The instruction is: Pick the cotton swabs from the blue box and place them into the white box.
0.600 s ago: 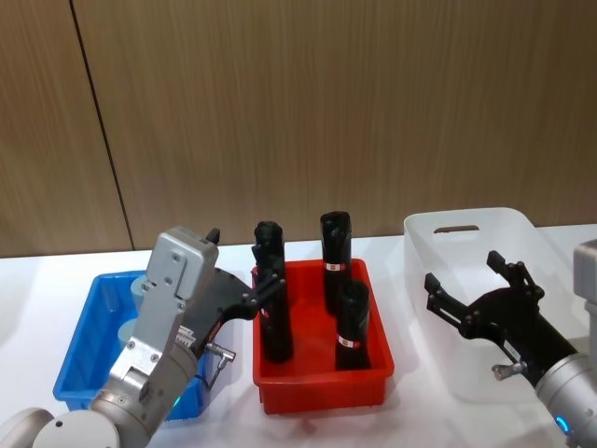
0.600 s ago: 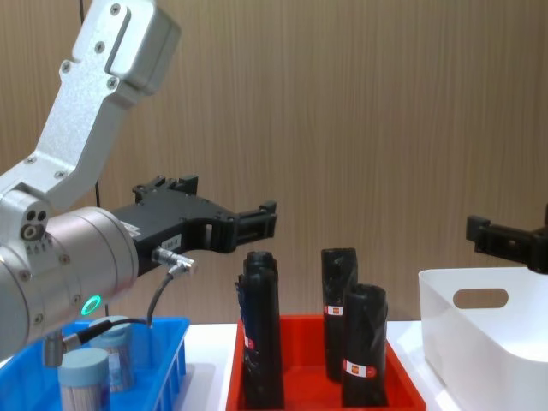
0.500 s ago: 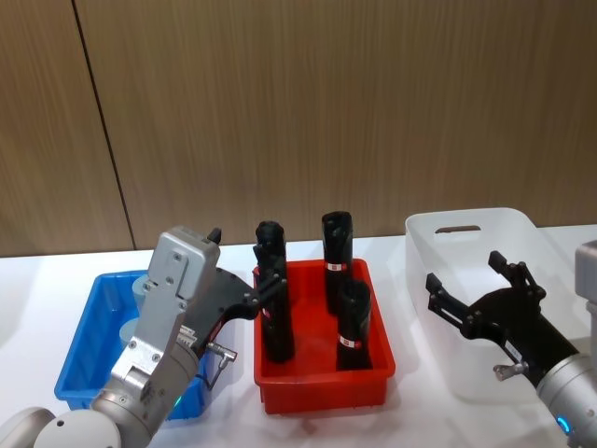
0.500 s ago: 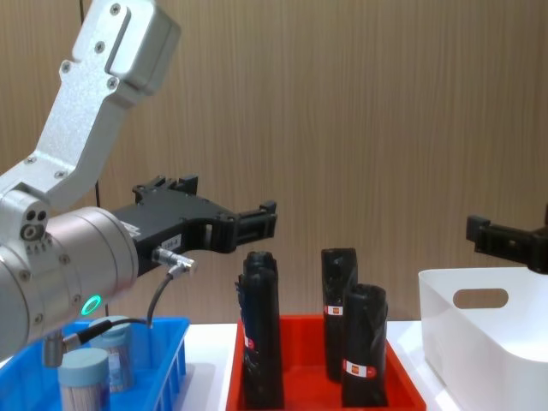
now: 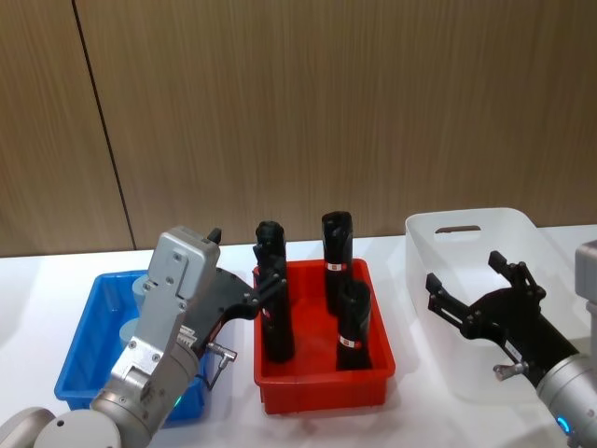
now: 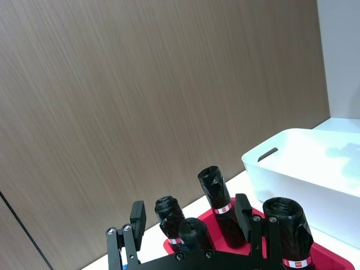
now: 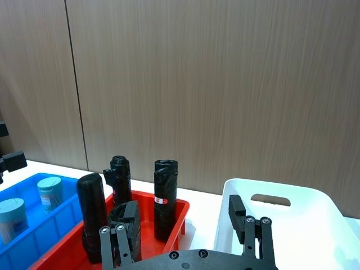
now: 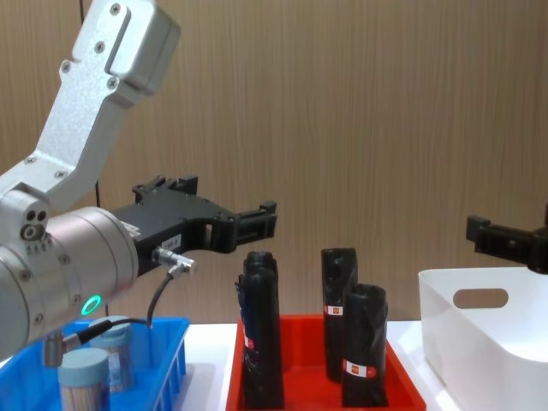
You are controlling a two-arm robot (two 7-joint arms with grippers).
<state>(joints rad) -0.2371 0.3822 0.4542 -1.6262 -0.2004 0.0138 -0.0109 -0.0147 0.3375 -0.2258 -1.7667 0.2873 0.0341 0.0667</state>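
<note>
Table (image 5: 420, 415): white surface carrying three containers in a row, from its left side to its right edge.

White box (image 5: 471, 215): glossy bin at the table's right side, with an oval handle cut-out in the far wall. The part of the interior that can be seen is bare.

Red tray (image 5: 322, 392): centre of the table, between the two boxes. It holds four upright black wrapped cylinders (image 5: 336, 245) with red-white tags, which are no part of the job.

Blue box (image 5: 79, 359): slotted crate at the table's left side, just beside the red tray.

Left gripper (image 5: 244, 261): raised above the blue box's right wall, about level with the cylinder tops and pointing forward. Jaws are spread wide with nothing between them.

Right gripper (image 5: 464, 271): hovering over the near left part of the white box. Jaws are spread wide and empty.

Cotton swabs (image 8: 84, 377): two clear jars with pale grey-blue lids, both upright inside the blue box and partly hidden behind the left arm in the head view. Whether the arm hides more jars cannot be told.

Status, as judged: no jar lies in the white box and neither gripper carries one, so the transfer looks unstarted. Left to do: lower the left gripper onto a jar, grip, lift, carry it past the red tray, release it into the white box, then repeat for the second.
</note>
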